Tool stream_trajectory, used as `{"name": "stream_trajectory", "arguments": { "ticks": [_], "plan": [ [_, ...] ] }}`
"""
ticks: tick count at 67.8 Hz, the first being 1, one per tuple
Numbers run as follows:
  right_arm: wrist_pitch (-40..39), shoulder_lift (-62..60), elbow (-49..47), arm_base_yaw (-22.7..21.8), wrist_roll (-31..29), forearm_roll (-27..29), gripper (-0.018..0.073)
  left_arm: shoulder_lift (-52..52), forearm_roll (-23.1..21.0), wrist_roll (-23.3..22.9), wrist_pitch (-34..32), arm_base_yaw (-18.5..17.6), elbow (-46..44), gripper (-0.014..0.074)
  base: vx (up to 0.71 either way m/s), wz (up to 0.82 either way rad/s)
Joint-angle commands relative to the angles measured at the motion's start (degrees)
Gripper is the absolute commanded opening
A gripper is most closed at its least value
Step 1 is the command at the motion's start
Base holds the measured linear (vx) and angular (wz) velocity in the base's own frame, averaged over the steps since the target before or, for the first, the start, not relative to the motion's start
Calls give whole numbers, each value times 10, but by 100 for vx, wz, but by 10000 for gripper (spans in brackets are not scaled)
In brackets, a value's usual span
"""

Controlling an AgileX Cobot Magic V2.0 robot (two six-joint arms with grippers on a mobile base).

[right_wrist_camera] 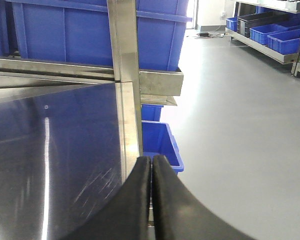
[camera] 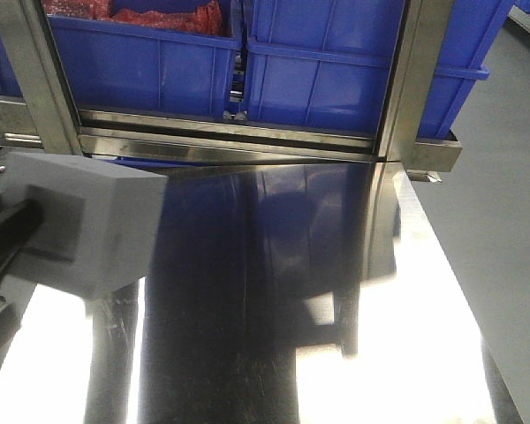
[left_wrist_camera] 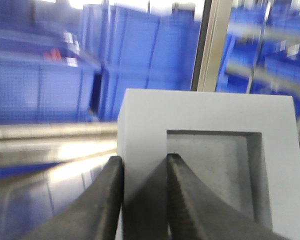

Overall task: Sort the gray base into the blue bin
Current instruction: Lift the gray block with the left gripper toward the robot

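A polished, mirror-like steel surface (camera: pixel 274 291) lies before you. A steel frame (camera: pixel 230 141) bounds its far edge and carries two large, bright-blue plastic bins. The left-hand blue bin (camera: pixel 141 71) contains red material. The interior of the right-hand blue bin (camera: pixel 336 79) is not visible.

At the far left of the front view, locate the matte gray cube-like base (camera: pixel 79 225), held above the surface and short of both bins. The left pincer (left_wrist_camera: pixel 144 167) grips it. One finger lies against the outer side and the other sits inside the shallow square recess, clamping the wall between them.

The right pincer (right_wrist_camera: pixel 151 165) is closed on nothing, fingers touching, at the surface's right edge. Beyond that edge, a small blue crate (right_wrist_camera: pixel 162 145) rests on the gray floor (right_wrist_camera: pixel 240 125).
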Motion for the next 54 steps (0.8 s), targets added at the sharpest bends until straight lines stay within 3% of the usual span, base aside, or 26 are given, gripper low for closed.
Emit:
{"name": "stream_trajectory", "arguments": {
  "ticks": [1,21,54],
  "plan": [
    [-43,10,1,-3,-7,-4,-5,-54,-4,-7,-86,-3,15,-8,0,0],
    [-43,10,1,-3,-7,-4,-5,-170,-5,-17,-107,-3,65,-8,0,0],
    [-43,10,1,-3,-7,-4,-5,-174,-5,-17,-105,-3,65,-8,0,0]
  ]
}}
